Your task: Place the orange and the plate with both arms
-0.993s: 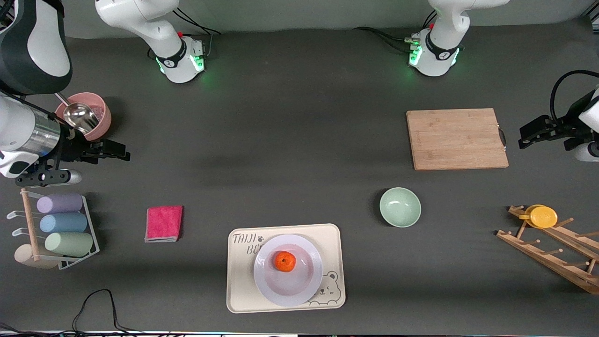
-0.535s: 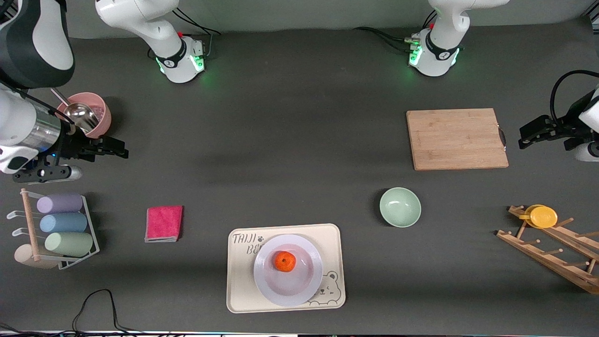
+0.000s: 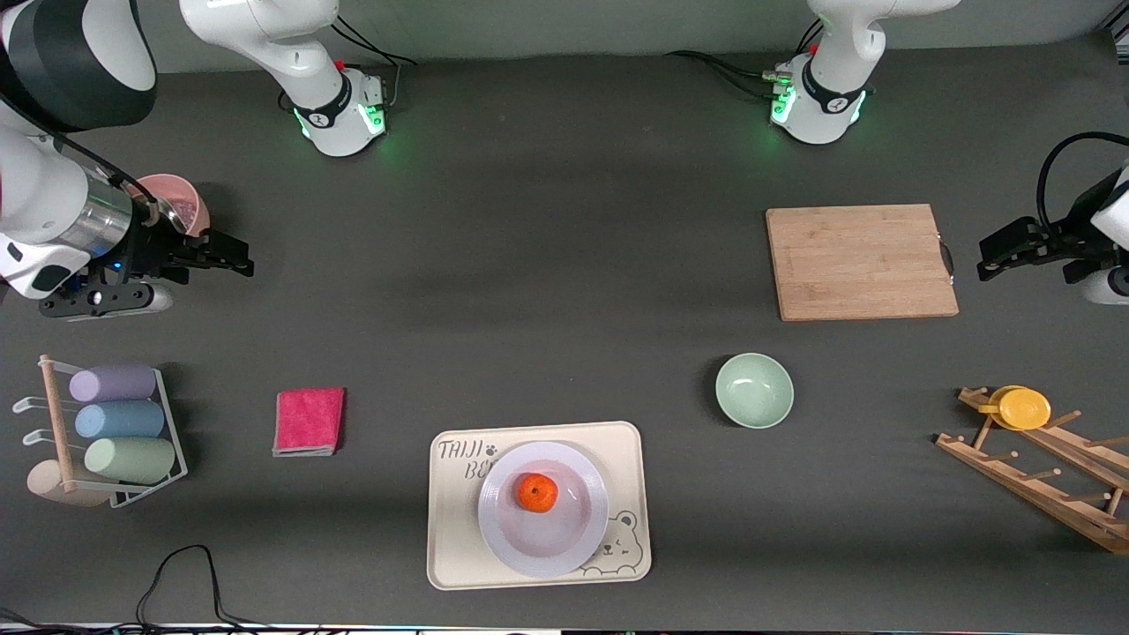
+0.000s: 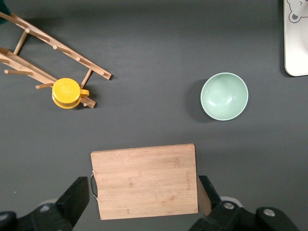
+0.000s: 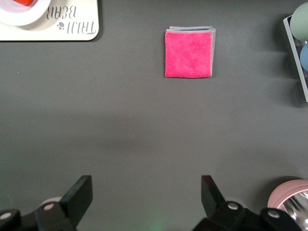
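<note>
The orange [image 3: 536,492], round, bright and faintly dimpled, sits in the shallow centre of the plate [image 3: 575,549], a glossy pale disc with a wide rim, which rests on a rectangular cream tray [image 3: 450,547] with rounded corners at the table's 6 o'clock edge in the front view. At about 2 o'clock on the table from the tray's spot stands a smooth mint bowl [image 3: 754,390], and farther from the camera lies a grained wooden board [image 3: 860,261]. A fuzzy pink cloth [image 3: 310,421], folded square, lies toward the right arm's end. The left gripper [image 3: 990,260] hangs over the table just off the board's handle end, jaws spread wide, empty. The right gripper [image 3: 231,257] hangs beside a pink pot [image 3: 196,209], jaws likewise apart, holding nothing.
</note>
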Available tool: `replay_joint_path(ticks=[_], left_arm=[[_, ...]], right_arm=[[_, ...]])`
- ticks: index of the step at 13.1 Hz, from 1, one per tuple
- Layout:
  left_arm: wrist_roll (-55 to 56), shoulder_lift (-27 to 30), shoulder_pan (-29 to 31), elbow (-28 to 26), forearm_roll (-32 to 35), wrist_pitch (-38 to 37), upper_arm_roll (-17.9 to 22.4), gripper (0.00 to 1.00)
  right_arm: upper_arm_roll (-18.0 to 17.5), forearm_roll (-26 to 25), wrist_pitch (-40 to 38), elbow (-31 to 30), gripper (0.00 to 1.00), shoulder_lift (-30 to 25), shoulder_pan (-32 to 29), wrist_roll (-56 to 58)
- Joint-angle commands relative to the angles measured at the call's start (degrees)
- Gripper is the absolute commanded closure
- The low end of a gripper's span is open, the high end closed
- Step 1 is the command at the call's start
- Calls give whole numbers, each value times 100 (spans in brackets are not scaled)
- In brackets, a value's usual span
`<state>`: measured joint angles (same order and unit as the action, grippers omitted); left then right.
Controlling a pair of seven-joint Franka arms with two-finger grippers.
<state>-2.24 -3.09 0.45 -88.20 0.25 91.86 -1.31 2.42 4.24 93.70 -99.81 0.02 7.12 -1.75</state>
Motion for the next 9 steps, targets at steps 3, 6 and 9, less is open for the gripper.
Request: replay_joint_path(ticks=[3, 6, 9], left_arm=[[-22, 98, 26, -74, -42, 25, -10, 0], [-22, 98, 26, -75, -42, 25, -10, 0], [-22, 98, 26, -75, -42, 33, -10, 0]], right_arm=[[-92, -125, 193, -549, 0, -529, -71, -107], [223, -82, 219, -540, 0, -468, 315, -89], [242, -64, 211, -531, 0, -424, 281, -63]])
